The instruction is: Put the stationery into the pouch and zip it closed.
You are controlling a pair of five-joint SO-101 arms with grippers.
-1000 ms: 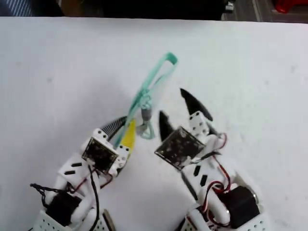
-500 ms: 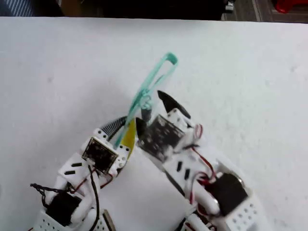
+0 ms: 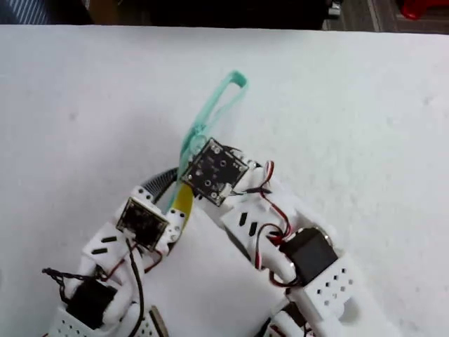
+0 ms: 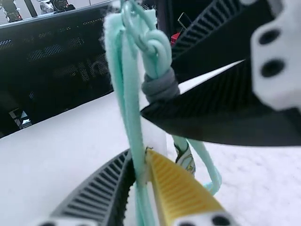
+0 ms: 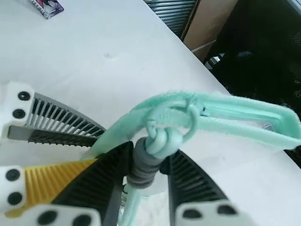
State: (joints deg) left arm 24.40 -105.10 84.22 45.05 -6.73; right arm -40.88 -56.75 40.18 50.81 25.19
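Jaws on both arms are nearly closed on the pouch's fittings at the centre of the high view. By the look of it the zipping step is in hand. Whether the stationery is inside, and how far the zip is drawn, I cannot tell; the pouch body is lost against the white table (image 3: 351,105). From the lower left, the left gripper (image 3: 174,191) pinches the teal strap (image 3: 237,78) between its ribbed and yellow fingers. Beside it, the right gripper (image 5: 143,162) clamps the grey pull (image 5: 141,173), where the strap is knotted.

White table (image 3: 365,105), red object beyond its far edge (image 3: 423,7), brown cardboard box (image 5: 209,21), small printed card on table (image 5: 47,7)
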